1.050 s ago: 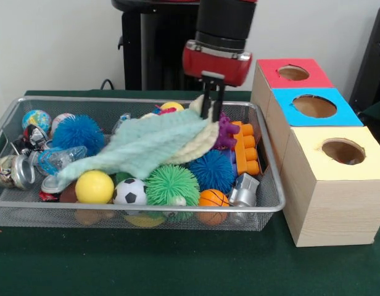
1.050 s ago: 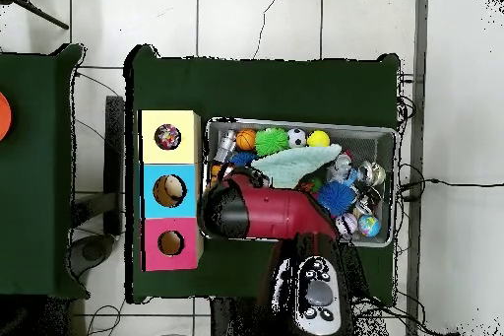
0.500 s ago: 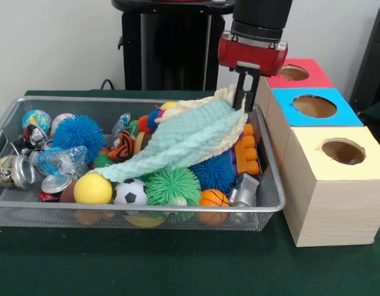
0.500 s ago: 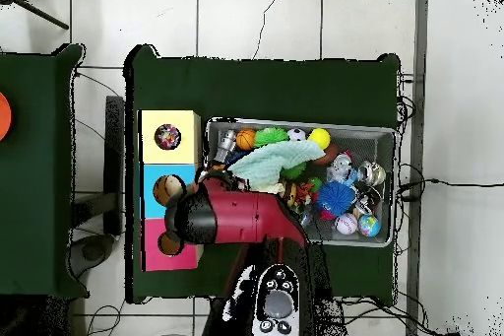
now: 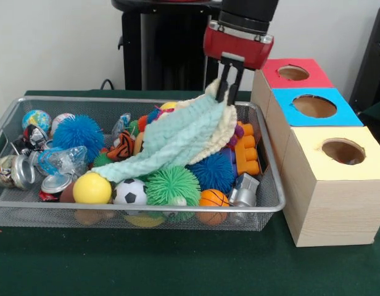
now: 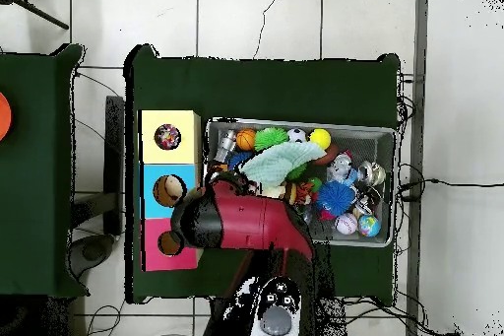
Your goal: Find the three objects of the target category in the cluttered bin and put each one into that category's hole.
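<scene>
- Fingers (image 5: 225, 91) are pinching one corner of a mint and cream cloth (image 5: 177, 139), closed together on it, above the bin's (image 5: 147, 213) far right corner.
- Cloth is hanging from that pinch and draping down and left across the toys, its lower end lying near the yellow ball (image 5: 92, 188).
- Bin is sitting on the green bench (image 5: 147, 265), just beside the row of three boxes.
- Boxes are standing side by side: red box (image 5: 293, 73) farthest, blue box (image 5: 313, 106) in the middle, yellow box (image 5: 338, 154) nearest, each showing a round hole on top.
- Along the bin's front a soccer ball (image 5: 129, 192), a green spiky ball (image 5: 172, 187), a small basketball (image 5: 213, 198) and a silver toy (image 5: 242, 190) are lying close together.
- Blue spiky ball (image 5: 211, 171) is showing under the cloth's right edge, with an orange block (image 5: 247, 151) just beside it.
- Another blue spiky ball (image 5: 78, 132) is sitting at the left, near a crushed can (image 5: 11, 171) and a globe ball (image 5: 36, 119).
- Overhead, the arm (image 6: 246, 226) is covering the bin's near left side, and something is lying inside the yellow and blue boxes' holes, though I cannot tell what.
</scene>
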You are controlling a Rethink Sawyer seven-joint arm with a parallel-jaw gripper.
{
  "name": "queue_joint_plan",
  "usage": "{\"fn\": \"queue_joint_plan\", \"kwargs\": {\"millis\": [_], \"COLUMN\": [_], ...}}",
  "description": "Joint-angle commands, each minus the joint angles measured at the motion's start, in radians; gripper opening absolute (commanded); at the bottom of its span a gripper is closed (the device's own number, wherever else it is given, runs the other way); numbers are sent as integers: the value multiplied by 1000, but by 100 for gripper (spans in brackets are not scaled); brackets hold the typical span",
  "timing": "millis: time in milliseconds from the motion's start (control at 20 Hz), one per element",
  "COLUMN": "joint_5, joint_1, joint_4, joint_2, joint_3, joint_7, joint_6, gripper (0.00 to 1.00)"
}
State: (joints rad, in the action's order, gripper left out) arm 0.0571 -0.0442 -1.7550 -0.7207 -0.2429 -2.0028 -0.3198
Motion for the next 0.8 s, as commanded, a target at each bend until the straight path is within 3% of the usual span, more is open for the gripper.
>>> {"fn": "queue_joint_plan", "kwargs": {"millis": [50,350,800], "joint_5": [69,122,215], "joint_1": [4,83,154], "joint_4": [138,161,177], "joint_2": [40,40,68], "joint_3": [-131,-92,-58], "joint_7": [-63,20,19], "joint_6": [-183,-134,-12], "gripper": [0,0,0]}}
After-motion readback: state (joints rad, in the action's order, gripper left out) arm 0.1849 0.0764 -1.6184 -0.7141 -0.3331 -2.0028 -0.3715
